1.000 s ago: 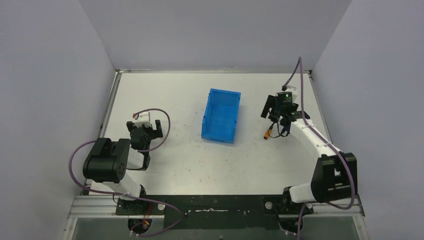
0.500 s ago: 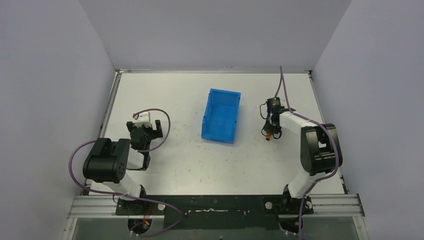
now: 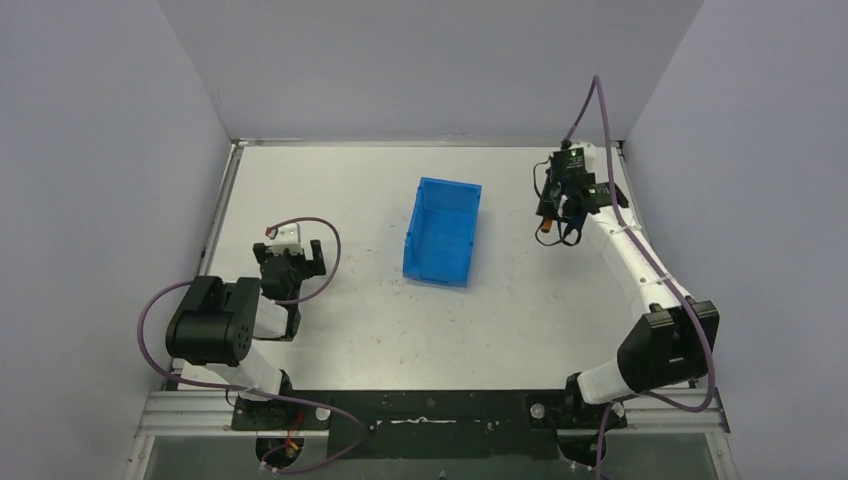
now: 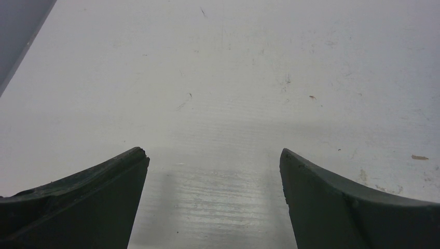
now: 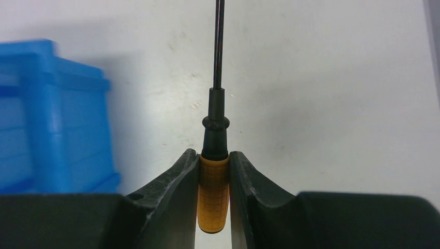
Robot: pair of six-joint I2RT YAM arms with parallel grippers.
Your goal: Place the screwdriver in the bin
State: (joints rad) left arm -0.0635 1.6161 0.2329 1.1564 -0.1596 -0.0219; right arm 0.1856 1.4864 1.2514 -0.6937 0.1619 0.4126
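Observation:
My right gripper (image 5: 214,158) is shut on the orange handle of the screwdriver (image 5: 214,192), whose thin black shaft points away from the wrist over the white table. From above, the right gripper (image 3: 556,225) hangs with the screwdriver (image 3: 547,237) right of the blue bin (image 3: 443,231), apart from it. The bin (image 5: 49,119) also fills the left side of the right wrist view. My left gripper (image 4: 214,155) stands open just over bare table, nothing between its fingers; it sits at the table's left (image 3: 290,262).
Grey walls close the table on the left, back and right. The right arm stretches along the table's right edge (image 3: 640,235). Purple cables loop off both arms.
My right gripper has shut on the screwdriver and carried it up and toward the far right of the table. The left arm and the bin have not moved.

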